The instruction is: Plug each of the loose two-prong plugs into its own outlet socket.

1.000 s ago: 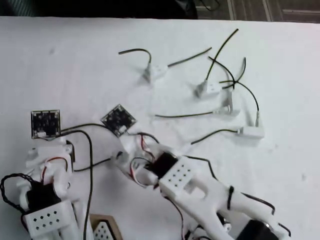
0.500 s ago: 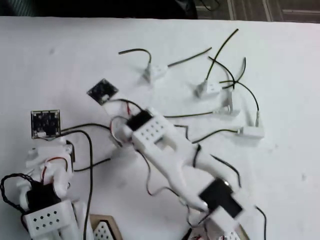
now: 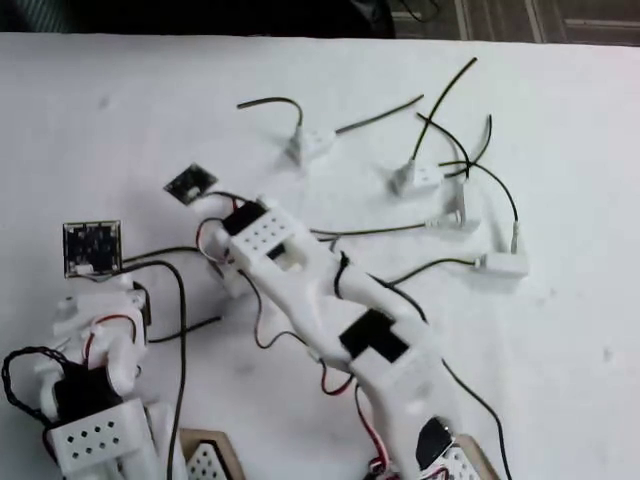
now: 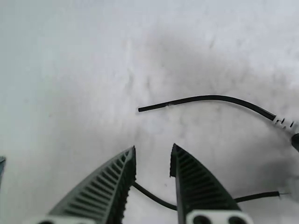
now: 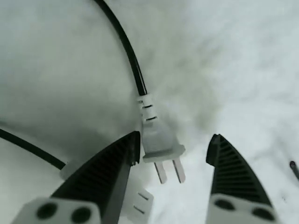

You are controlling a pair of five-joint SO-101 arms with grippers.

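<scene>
Just inside the spread right end effector (image 5: 175, 136) lies a pale two-prong plug (image 5: 158, 141), black-corded.

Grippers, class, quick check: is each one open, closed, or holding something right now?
Left gripper: open, holding nothing.
Right gripper: open, one finger on either side of a white plastic two-prong plug, not clamped on it.

— Work surface?
— White table (image 3: 120, 130), a few faint marks, straight far edge.
— Beyond that edge?
— A dark strip (image 3: 200, 15), then a lighter grey area (image 3: 520, 20) with straight seams, far right.
</scene>
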